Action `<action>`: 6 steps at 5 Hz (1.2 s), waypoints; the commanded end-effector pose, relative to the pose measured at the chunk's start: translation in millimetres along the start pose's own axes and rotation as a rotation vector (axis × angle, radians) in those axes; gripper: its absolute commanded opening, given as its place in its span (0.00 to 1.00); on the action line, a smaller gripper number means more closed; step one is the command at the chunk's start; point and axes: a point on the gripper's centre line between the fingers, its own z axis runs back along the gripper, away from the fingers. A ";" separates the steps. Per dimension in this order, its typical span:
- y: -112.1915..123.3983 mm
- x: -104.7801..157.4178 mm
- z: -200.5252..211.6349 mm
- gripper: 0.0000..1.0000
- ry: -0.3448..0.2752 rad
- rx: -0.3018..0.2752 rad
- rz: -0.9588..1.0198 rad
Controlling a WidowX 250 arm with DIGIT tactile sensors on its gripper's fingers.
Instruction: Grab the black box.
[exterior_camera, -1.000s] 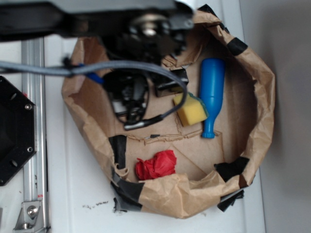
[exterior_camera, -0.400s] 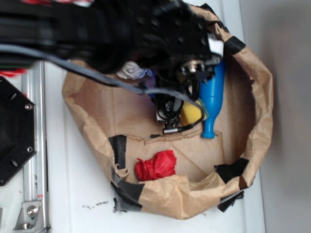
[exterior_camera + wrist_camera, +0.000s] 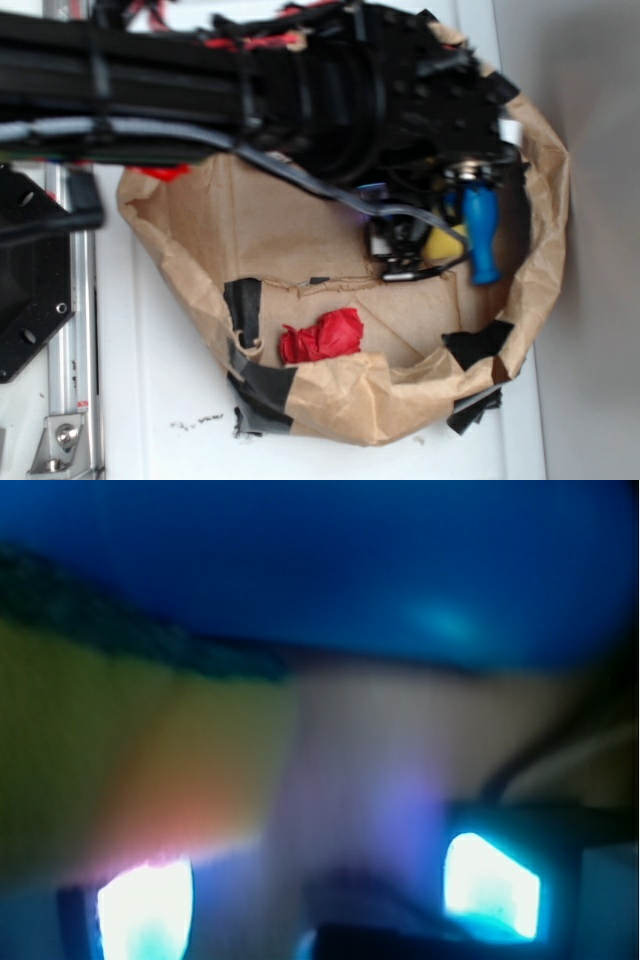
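The exterior view has my black arm lying across the upper part of the brown paper bag (image 3: 545,200), and the black box is hidden under it. My gripper (image 3: 400,245) hangs low inside the bag, just left of the yellow sponge (image 3: 440,245) and the blue bottle (image 3: 481,235). The wrist view is badly blurred. My gripper (image 3: 318,890) is open there, its two bright fingertips (image 3: 145,905) wide apart with only bag floor between them. The sponge (image 3: 110,760) fills the left and the bottle (image 3: 330,570) the top. A dark blur (image 3: 585,820) at the right cannot be identified.
A crumpled red cloth (image 3: 322,337) lies on the bag floor near the front. Black tape patches (image 3: 243,305) mark the bag's rim and walls. A metal rail (image 3: 70,330) and a black plate (image 3: 25,300) stand left of the bag.
The arm has swung right across the bag, carrying the gripper from the left-middle over to the sponge. Sponge and bottle now sit further right. The black box, visible a second ago, is covered.
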 end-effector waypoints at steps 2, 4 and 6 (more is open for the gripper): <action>3.3 -38.7 122.2 0.00 -0.068 -0.037 -0.038; 8.1 -53.3 184.7 0.00 -0.083 -0.036 -0.034; 4.8 -60.1 125.9 1.00 -0.058 0.005 -0.199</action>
